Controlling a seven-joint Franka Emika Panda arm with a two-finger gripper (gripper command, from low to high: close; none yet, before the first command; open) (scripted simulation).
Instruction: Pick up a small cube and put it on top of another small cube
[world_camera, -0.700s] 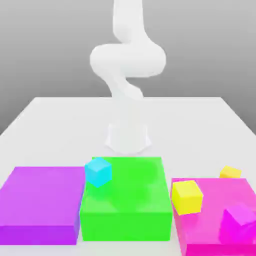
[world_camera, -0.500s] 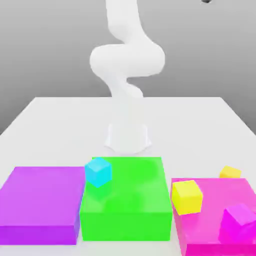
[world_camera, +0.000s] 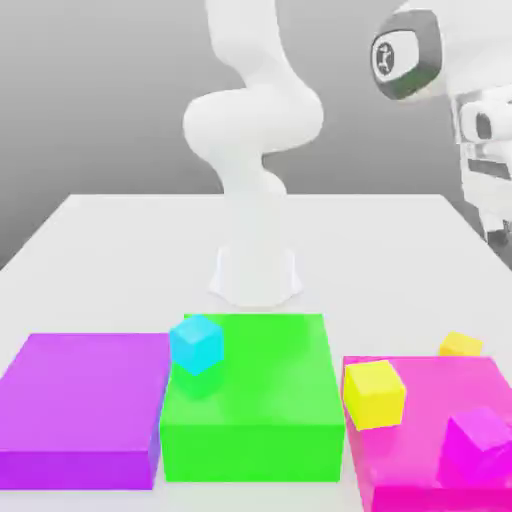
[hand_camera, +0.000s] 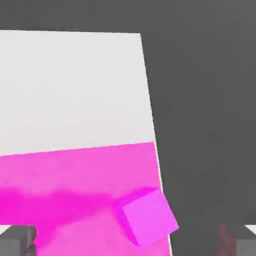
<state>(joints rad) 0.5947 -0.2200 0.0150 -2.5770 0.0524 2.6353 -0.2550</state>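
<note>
On the exterior view's right, the robot's hand and gripper (world_camera: 487, 150) have swung into sight high above the table (world_camera: 120, 260); half a second ago that corner held nothing but a dark speck at the top edge. The arm's upper links have leaned toward the other side. The move reads as the start of the approach to the pick, with no descent begun and nothing held. In the hand view the two fingertips (hand_camera: 17, 239) sit far apart at the picture's edges, so the claw stands fully spread and empty.

The small golden-yellow cube (world_camera: 461, 344) lies just behind the magenta slab (world_camera: 420, 440), near the table's edge on the exterior view's right, roughly beneath the hand. The cyan cube (world_camera: 196, 342), a likely stacking target, rests on the far-left corner of the green slab (world_camera: 255, 400), well apart from it.

Counted: three flat slabs, namely purple (world_camera: 85, 405), green and magenta. Four cubes: cyan, golden-yellow, a larger lemon-yellow cube (world_camera: 375, 393) and a magenta cube (hand_camera: 148, 218), the last two on the magenta slab.
</note>
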